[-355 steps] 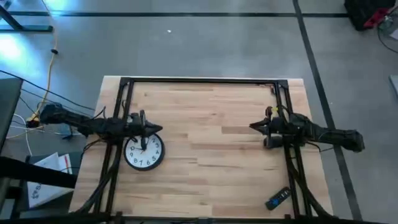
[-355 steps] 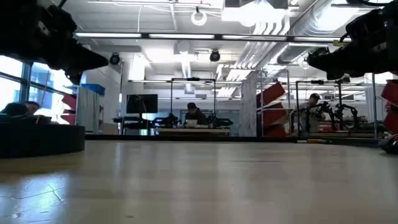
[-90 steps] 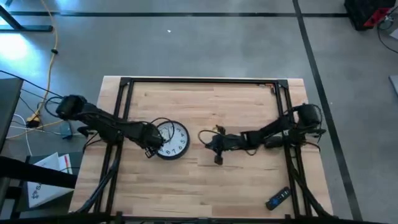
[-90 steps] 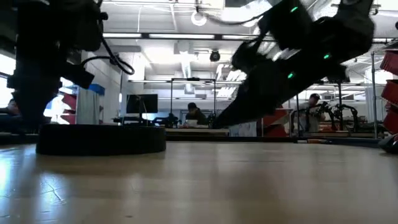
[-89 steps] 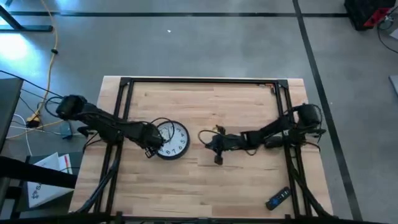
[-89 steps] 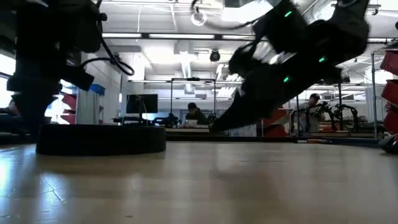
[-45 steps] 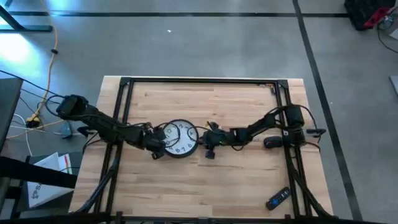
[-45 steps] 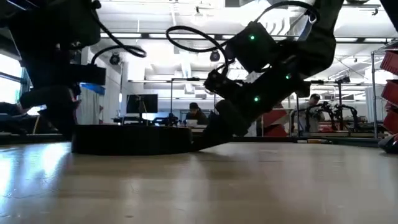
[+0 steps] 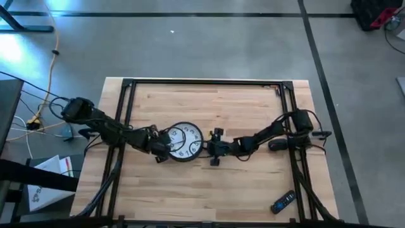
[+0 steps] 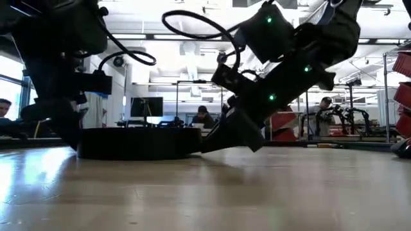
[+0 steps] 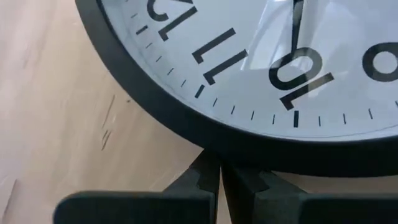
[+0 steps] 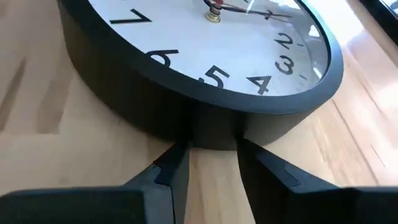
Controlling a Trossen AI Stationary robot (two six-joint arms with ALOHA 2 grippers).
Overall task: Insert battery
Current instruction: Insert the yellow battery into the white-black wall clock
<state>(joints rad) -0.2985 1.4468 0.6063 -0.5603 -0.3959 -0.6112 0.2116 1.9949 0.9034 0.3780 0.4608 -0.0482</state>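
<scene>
low, both grippers [image 9: 159, 151] [image 9: 209, 149] flank the clock [image 9: 184, 140].

Clock [image 9: 183, 141] — apparently between both grippers

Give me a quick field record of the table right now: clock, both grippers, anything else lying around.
clock: face up, middle of the table
left gripper: at the clock's left rim, jaws shut
right gripper: at the clock's right rim, jaws open against the rim
remote: near the table's front right corner, untouched
battery: not visible
</scene>
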